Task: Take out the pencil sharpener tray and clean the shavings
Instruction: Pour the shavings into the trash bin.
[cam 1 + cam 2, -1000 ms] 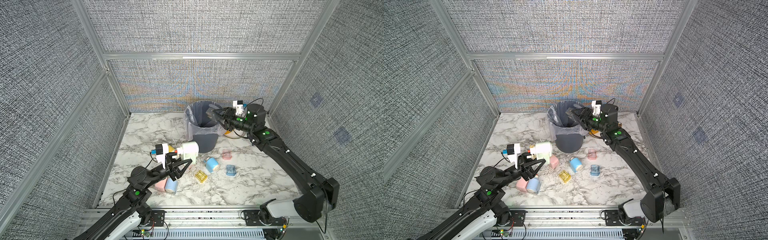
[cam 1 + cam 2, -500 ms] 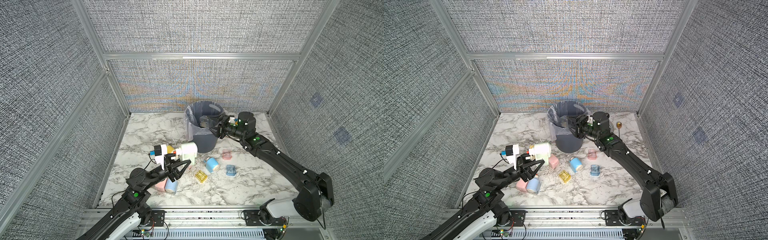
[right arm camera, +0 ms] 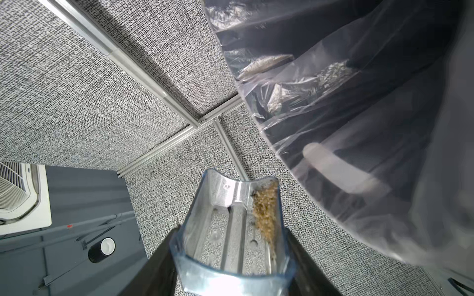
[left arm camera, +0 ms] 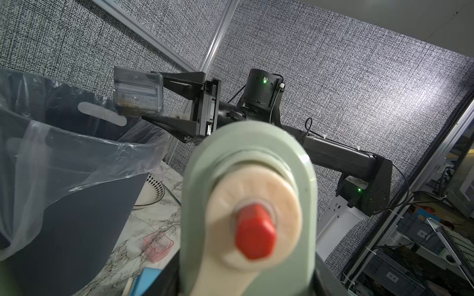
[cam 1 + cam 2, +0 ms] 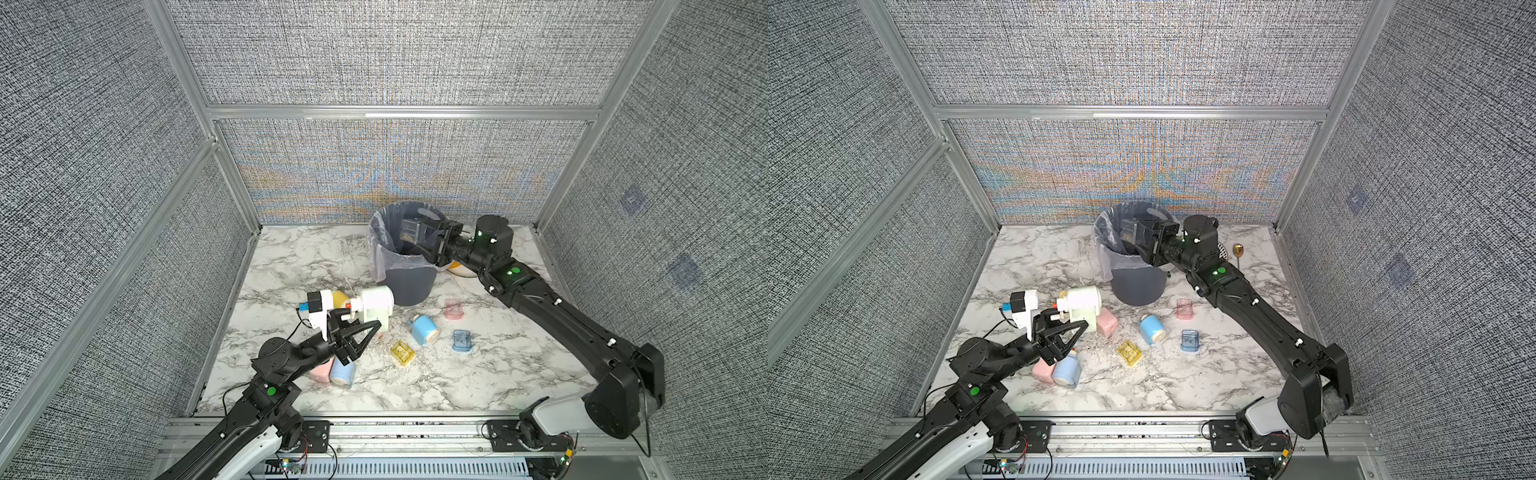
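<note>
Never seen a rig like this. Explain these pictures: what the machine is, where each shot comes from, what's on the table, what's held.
Two robot arms work over a marble table. Two pictures look down from overhead; two come from cameras on the arms' wrists. The right tool holds a clear tray, brown shavings lying in it, above a lined grey bin. The left tool grips a pale crank sharpener. On the table lie a blue sharpener, two more sharpeners near the left arm, a yellow tray, a blue tray and a pink tray.

Bright, even light; blurred wrist-view foreground
</note>
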Tool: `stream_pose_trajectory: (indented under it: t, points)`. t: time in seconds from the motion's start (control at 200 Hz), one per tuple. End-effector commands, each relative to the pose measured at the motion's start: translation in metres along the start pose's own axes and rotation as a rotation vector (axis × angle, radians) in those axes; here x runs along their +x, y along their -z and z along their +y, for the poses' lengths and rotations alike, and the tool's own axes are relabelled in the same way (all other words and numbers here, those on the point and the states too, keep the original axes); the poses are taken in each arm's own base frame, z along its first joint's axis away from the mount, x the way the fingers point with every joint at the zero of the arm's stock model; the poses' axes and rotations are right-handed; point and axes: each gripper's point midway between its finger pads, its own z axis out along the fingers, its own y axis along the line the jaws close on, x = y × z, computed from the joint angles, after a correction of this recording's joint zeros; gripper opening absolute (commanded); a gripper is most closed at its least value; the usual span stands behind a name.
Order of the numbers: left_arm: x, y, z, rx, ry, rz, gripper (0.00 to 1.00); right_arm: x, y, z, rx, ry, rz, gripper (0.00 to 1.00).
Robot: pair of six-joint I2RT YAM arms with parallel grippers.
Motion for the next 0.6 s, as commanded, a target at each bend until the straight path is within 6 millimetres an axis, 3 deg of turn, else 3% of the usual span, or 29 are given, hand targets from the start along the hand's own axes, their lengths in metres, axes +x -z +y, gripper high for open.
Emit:
stream_pose_trajectory:
  t: [0.0,0.055,0.12,0.3,0.4,0.475,0.596]
  points:
    - [-0.01,0.001,-0.006,0.016,-0.024,-0.043,0.0,-0.017,0.004,-0.027,0.041,-0.132,-0.057,0.0]
    - [-0.009,0.002,-0.005,0.013,-0.023,-0.043,0.0,-0.025,0.007,-0.039,0.053,-0.169,-0.087,0.0]
    - [-0.009,0.002,-0.005,0.013,-0.021,-0.043,0.0,-0.025,0.008,-0.037,0.043,-0.177,-0.09,0.0]
    - [-0.01,0.0,-0.005,0.018,-0.02,-0.04,0.0,-0.002,0.003,0.005,-0.006,-0.119,-0.042,0.0]
    - [-0.01,-0.001,-0.005,0.02,-0.02,-0.042,0.0,0.006,0.002,0.018,-0.023,-0.109,-0.023,0.0]
    - [-0.01,-0.001,-0.005,0.023,-0.018,-0.044,0.0,0.002,0.003,0.011,-0.013,-0.118,-0.04,0.0]
    - [-0.009,0.0,-0.004,0.018,-0.016,-0.047,0.0,-0.016,0.004,-0.022,0.017,-0.194,-0.068,0.0]
